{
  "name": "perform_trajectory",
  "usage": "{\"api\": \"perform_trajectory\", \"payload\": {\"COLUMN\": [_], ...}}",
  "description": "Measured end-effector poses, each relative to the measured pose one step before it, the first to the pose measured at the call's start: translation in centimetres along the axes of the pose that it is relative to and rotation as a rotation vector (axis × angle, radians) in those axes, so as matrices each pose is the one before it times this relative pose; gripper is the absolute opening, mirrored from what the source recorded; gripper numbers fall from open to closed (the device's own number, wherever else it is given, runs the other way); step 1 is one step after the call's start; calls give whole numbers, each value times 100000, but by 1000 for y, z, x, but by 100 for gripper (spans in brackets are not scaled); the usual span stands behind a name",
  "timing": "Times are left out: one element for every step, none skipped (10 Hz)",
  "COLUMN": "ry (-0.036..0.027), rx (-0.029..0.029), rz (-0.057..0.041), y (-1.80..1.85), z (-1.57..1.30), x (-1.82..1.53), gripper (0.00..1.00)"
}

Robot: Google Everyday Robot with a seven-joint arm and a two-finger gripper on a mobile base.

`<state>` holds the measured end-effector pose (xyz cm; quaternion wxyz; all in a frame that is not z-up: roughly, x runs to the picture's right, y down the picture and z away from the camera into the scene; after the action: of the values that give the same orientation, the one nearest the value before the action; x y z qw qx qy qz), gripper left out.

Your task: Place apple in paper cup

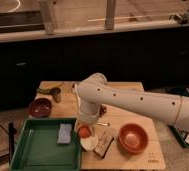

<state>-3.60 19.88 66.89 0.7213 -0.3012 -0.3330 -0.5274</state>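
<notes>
While the apple [84,131] sits at the eleven o'clock rim of the paper cup [90,144], the gripper [84,124] stands just above it at twelve; whether it grips the fruit I cannot tell; this looks like the placing step; next, centre over the mouth and release; the green tray [43,150] lies at nine, the orange-brown bowl [133,126] at three, on the table [123,162].
</notes>
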Motion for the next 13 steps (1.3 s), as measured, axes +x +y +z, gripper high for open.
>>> {"api": "perform_trajectory", "payload": {"ry": [271,38,-82,-518,-809,-960,-1453,-842,4,-6,-9,8,6], "rx": [106,-278,-311,-16,178,89,201,122,8,-4,-12,5,5], "rz": [-227,-200,-132,-593,-574,-414,-529,-425,-24,17,-9,-8,12], "y": [-109,38,64,-27,-69,11,42,21,-19,11,-2,-6,0], "z": [-209,-170,-108,-33,75,78,115,99,-14,4,7,-5,-2], "x": [-16,-49,-51,-34,-4,18,45,18,-8,1,-2,-1,4], "gripper": [80,80,80,80,80,80,80,80,80,80,80,80,80]}}
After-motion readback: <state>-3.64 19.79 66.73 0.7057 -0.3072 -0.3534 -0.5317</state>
